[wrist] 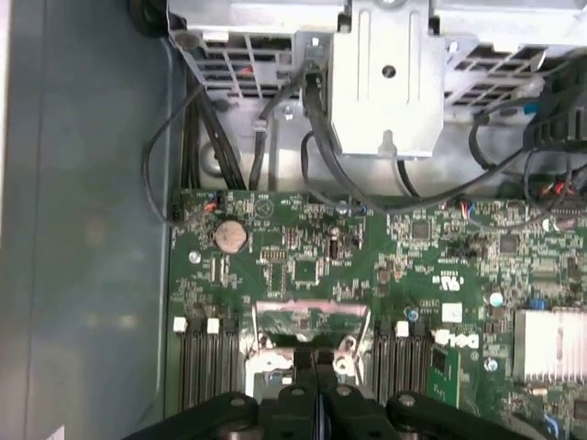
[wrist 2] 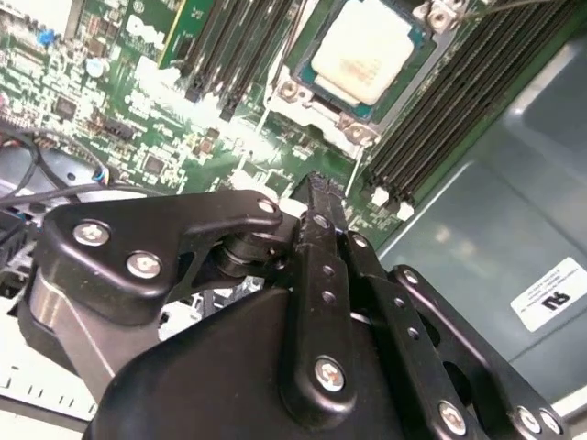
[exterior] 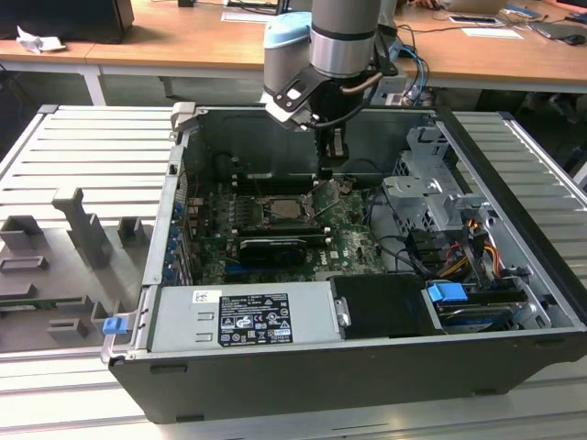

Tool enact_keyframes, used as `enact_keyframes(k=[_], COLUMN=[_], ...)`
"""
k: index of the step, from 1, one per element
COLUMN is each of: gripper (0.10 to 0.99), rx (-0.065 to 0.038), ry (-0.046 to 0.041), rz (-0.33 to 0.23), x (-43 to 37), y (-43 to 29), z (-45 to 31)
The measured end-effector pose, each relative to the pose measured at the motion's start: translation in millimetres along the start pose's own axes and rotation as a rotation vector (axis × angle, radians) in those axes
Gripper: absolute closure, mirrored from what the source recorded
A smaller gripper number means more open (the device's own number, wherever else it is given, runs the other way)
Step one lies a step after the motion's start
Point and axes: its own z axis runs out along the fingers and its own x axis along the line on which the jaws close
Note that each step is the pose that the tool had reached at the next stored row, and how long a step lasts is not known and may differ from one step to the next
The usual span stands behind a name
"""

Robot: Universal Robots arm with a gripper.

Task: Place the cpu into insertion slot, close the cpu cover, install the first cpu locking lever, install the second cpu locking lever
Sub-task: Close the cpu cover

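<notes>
The cpu (wrist 2: 367, 50), a pale silver-beige square, lies flat in the insertion slot (wrist 2: 295, 92), whose silvery rim stands amid green board. In the exterior view the cpu (exterior: 282, 207) sits mid-board inside the open computer case. The cpu cover (wrist: 310, 319) stands raised on its hinge, a shiny frame beside the slot; in the exterior view the cover (exterior: 323, 194) tilts up on the slot's right. My gripper (wrist: 316, 359) hangs right at the cover's upper edge, its black fingers (wrist 2: 316, 197) pressed together, shut with nothing seen between them. In the exterior view the gripper (exterior: 332, 163) hovers just above the cover.
Long black memory slots (wrist 2: 459, 101) flank the socket on both sides. A black graphics card (exterior: 271, 247) lies in front of it, a power supply (exterior: 248, 316) nearer still. The drive cage (exterior: 431, 197) and cables (exterior: 413, 247) crowd the exterior view's right. The case's grey walls enclose all.
</notes>
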Motion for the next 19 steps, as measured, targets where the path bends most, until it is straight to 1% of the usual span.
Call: enact_keyframes(k=[4, 8, 9, 10, 12, 16, 19], gripper=[0.980, 0.980, 0.980, 0.980, 0.980, 0.980, 0.980], rx=[0.000, 0.000, 0.000, 0.000, 0.000, 0.000, 0.000], ry=[0.0003, 0.0002, 0.0001, 0.0000, 0.0000, 0.0003, 0.0001], rz=[0.000, 0.000, 0.000, 0.000, -0.001, -0.005, -0.005], x=[-0.1, -0.2, -0.3, -0.2, -0.1, 0.6, 0.8], y=[6.0, 11.5, 13.6, 18.0, 21.5, 26.0, 27.2], z=[1.2, 4.3, 5.0, 6.5, 8.1, 10.5, 12.3])
